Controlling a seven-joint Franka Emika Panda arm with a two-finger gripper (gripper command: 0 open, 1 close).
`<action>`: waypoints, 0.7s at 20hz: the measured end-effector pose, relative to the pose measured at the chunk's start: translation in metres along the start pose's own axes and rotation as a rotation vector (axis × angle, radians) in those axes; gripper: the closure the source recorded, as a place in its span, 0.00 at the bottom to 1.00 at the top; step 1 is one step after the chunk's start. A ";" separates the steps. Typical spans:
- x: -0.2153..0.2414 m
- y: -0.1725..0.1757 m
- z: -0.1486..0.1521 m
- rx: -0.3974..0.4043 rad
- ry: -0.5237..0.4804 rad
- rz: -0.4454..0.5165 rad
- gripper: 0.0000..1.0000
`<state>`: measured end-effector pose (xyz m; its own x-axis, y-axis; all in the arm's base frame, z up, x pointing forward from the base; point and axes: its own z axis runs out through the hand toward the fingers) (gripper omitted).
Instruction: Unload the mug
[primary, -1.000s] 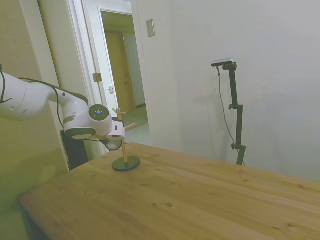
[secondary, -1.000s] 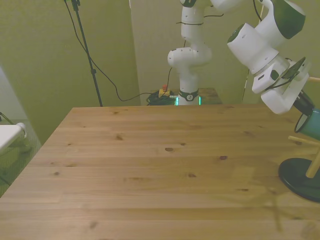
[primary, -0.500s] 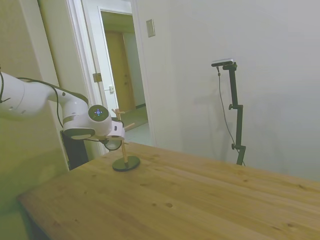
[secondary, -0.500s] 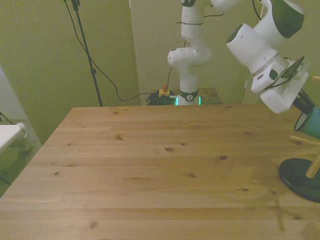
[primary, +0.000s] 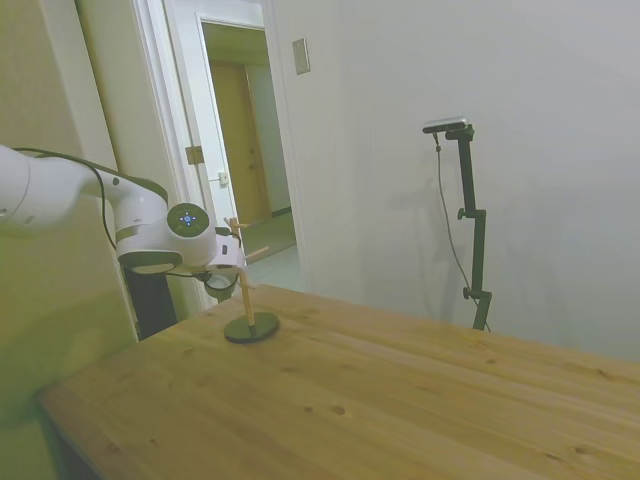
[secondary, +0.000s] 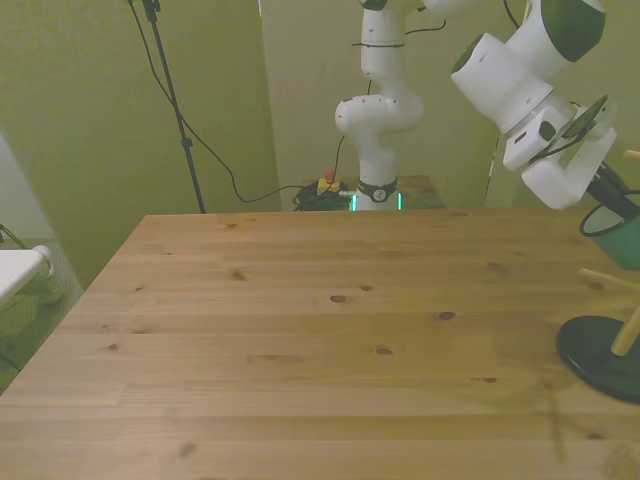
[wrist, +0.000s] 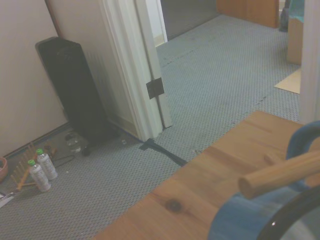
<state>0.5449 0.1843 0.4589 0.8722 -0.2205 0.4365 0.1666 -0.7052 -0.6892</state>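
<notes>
Above the table's edge at the front view's right, the white jointed arm slants down, and its gripper holds the small pale blue-grey cylindrical mug by the rim, fingers clamped, off the table beside the stand's pegs. Just beneath stands the wooden peg stand on its dark round base; one round peg crosses close before the mug's rim. Knotty planks form the wooden table.
</notes>
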 end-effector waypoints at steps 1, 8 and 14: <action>-0.002 -0.002 0.001 0.002 -0.003 -0.003 1.00; -0.014 -0.009 -0.004 0.025 -0.016 -0.012 1.00; -0.023 -0.020 -0.006 0.045 -0.038 -0.028 1.00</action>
<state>0.5190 0.1997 0.4662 0.8836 -0.1746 0.4345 0.2112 -0.6796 -0.7025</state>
